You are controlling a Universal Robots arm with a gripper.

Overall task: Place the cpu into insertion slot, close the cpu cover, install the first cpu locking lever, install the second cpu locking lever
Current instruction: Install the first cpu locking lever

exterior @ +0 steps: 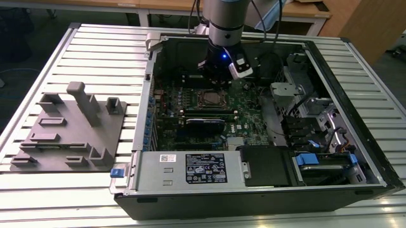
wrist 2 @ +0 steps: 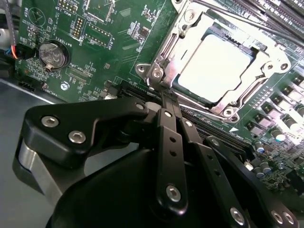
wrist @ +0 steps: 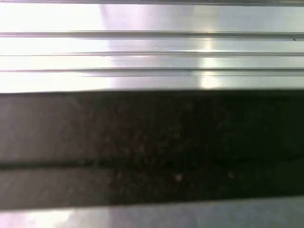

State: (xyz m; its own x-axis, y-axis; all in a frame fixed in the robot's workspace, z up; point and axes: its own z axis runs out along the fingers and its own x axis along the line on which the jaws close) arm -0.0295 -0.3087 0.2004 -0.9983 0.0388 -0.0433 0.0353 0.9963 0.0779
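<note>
The cpu [wrist 2: 213, 66] lies flat in the insertion slot [wrist 2: 156, 71], its silver top glaring in the second wrist view. The cpu cover [wrist 2: 273, 61] lies down around the chip, which shows through its window. A thin locking lever [wrist 2: 228, 9] runs along the far side of the socket. My gripper [wrist 2: 164, 97] is shut with nothing between its black fingers [wrist 2: 171, 142], and its tips are at one corner of the socket frame. In the exterior view the gripper [exterior: 217, 76] hangs inside the open computer case, just behind the insertion slot [exterior: 211, 99].
The case walls [exterior: 149, 95] enclose the green board. A blue-edged card [exterior: 206, 122] stands in front of the socket, and the power supply [exterior: 190, 168] and drive bays [exterior: 317, 161] fill the near side. A grey fixture plate [exterior: 70, 128] lies on the slatted table [exterior: 95, 57]. A coin battery [wrist 2: 51, 54] sits on the board.
</note>
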